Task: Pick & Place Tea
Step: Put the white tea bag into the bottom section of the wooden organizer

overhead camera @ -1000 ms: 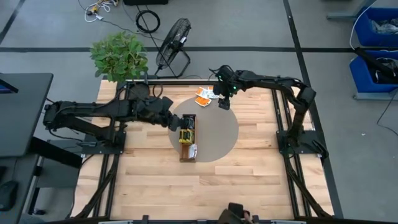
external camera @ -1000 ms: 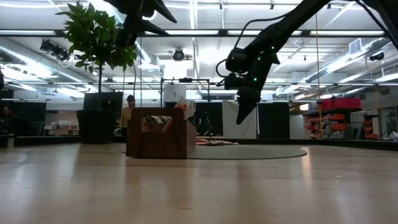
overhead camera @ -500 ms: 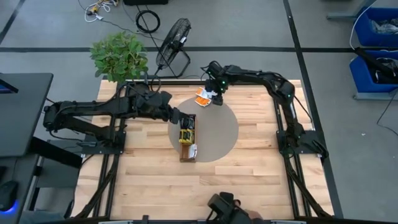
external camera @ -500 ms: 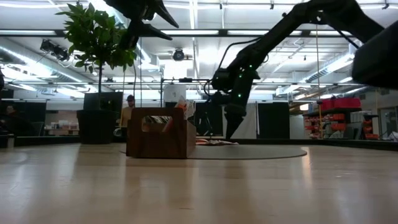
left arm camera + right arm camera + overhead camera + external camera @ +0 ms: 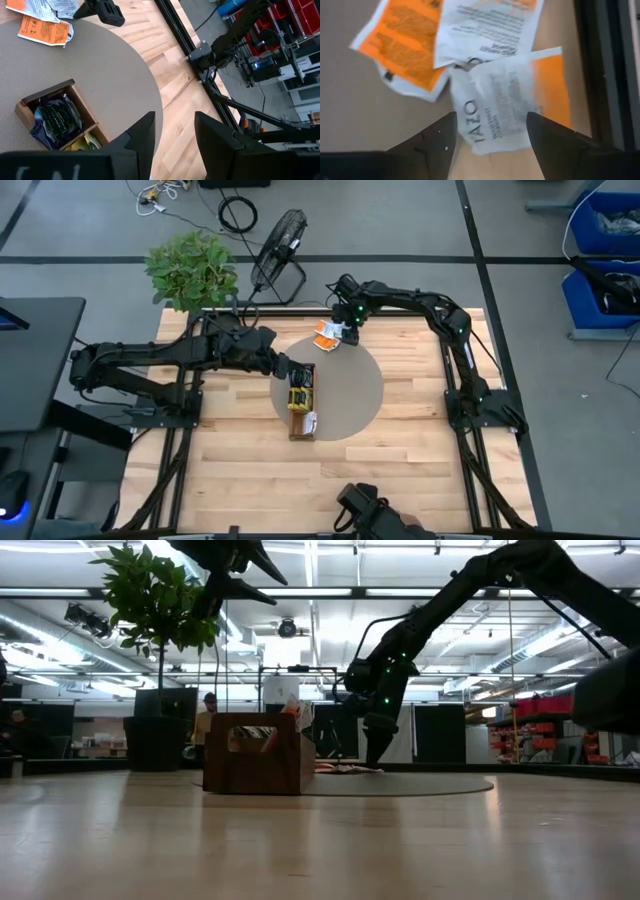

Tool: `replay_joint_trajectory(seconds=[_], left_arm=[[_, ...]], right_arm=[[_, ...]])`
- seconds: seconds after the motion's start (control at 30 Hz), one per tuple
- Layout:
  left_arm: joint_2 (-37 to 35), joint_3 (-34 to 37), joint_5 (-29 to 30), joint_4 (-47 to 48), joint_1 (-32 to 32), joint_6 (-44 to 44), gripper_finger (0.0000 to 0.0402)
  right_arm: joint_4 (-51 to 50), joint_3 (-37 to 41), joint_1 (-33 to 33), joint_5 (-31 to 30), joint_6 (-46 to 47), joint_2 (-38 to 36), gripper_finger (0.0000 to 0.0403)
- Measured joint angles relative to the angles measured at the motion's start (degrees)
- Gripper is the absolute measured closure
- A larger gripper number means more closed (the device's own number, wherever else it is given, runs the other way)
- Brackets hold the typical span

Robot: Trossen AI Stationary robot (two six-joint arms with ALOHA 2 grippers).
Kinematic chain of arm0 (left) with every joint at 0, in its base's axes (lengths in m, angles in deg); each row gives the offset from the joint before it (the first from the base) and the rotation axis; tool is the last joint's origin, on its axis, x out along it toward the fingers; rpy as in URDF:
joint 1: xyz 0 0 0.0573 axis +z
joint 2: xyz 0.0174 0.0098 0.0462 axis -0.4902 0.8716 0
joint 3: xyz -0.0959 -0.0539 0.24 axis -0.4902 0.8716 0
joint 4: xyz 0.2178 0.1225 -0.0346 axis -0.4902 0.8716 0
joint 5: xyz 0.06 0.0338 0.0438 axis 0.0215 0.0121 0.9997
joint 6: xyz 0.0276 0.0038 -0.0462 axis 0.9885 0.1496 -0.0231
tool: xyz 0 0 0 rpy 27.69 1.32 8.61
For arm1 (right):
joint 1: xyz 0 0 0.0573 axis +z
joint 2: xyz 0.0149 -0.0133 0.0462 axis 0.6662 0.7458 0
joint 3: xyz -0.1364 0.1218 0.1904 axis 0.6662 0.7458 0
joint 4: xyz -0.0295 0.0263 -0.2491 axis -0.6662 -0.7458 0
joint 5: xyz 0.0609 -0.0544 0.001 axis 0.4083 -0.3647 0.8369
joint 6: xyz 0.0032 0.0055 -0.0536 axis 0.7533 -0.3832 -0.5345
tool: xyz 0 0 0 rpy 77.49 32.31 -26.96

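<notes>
Several orange-and-white tea sachets (image 5: 326, 333) lie flat in a loose heap at the far rim of the round grey mat (image 5: 355, 395). My right gripper (image 5: 492, 145) points down over the heap, open. Its fingers stand on either side of a white-faced sachet (image 5: 500, 107), which overlaps the orange ones (image 5: 402, 45). In the low view its tips (image 5: 372, 758) hang just above the mat. The long brown wooden tray (image 5: 301, 405) lies on the mat with dark and yellow-green sachets (image 5: 57, 117) in it. My left gripper (image 5: 175, 140) waits open and empty, high above the tray's far end (image 5: 290, 370).
A potted plant (image 5: 192, 270) and a floor fan (image 5: 280, 240) stand beyond the table's far left corner. The table's black frame rail (image 5: 607, 65) runs close beside the heap. Bare wood (image 5: 330, 480) stretches from the mat to the near edge.
My right gripper has swung toward the table's far left, from over the mat's far rim to over the sachet heap. It has also come down close to the mat. The sachets and the tray have not moved.
</notes>
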Motion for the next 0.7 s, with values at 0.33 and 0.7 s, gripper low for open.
replay_joint_trajectory(seconds=[0.33,0.7], left_arm=[[0.00,0.00,0.00,0.02,0.00,-0.07,0.0259],[0.00,0.00,-0.02,0.04,0.00,-0.09,0.0259]], right_arm=[[0.50,-0.11,-0.04,-0.78,0.04,1.31,0.0161],[0.92,-0.11,-0.04,-1.12,-0.07,1.42,0.0306]])
